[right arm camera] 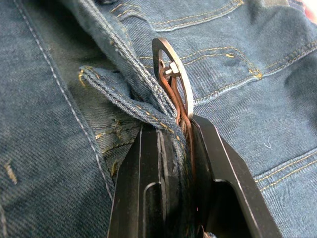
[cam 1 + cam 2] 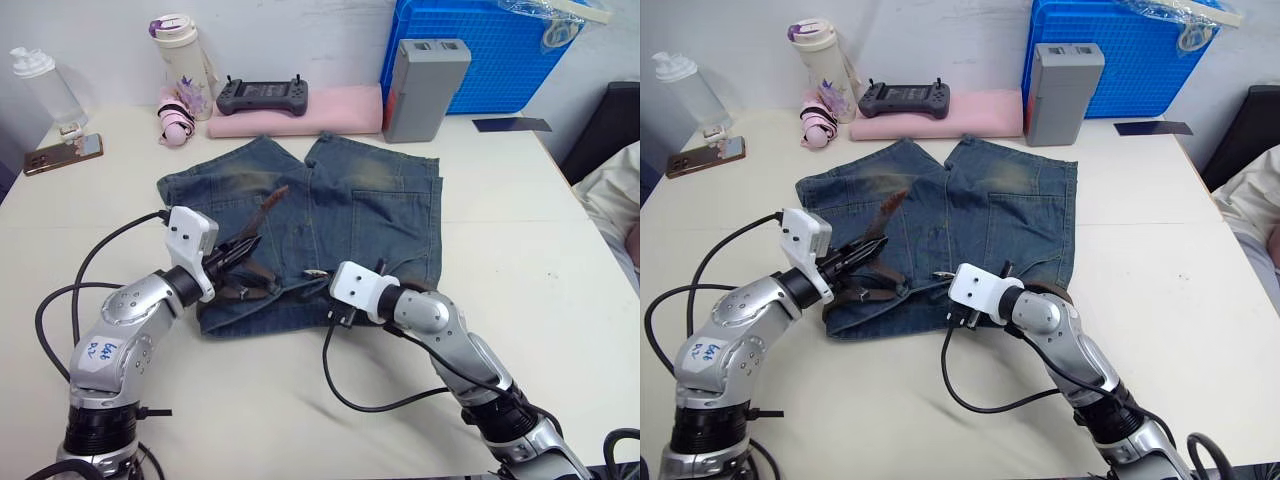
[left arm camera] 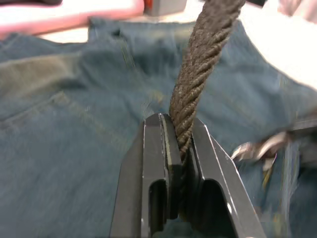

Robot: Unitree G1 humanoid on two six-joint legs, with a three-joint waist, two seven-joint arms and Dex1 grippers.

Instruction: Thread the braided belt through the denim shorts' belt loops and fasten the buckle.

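The denim shorts (image 2: 320, 225) lie flat on the counter (image 2: 520, 240), with the waistband toward the robot and the legs pointing away. The braided belt (image 2: 262, 215) rests on the left half of the shorts; its free end rises from the waistband and points away from the robot, leaning a little to the right, so its long axis there runs almost along the left leg. The left pincer (image 3: 181, 148) is closed on the belt strap, which stands up between its two black fingers. The right pincer (image 1: 178, 131) is closed on the buckle (image 1: 173, 74) together with a fold of the waistband, near the middle of the waist.

The belt seems light and soft; I judge that it will bend and sag when it is pushed, so it is better to hold it near the tip for threading under the belt loops. The buckle is rigid metal and may slip between flat fingers. The denim is limp and folds easily.
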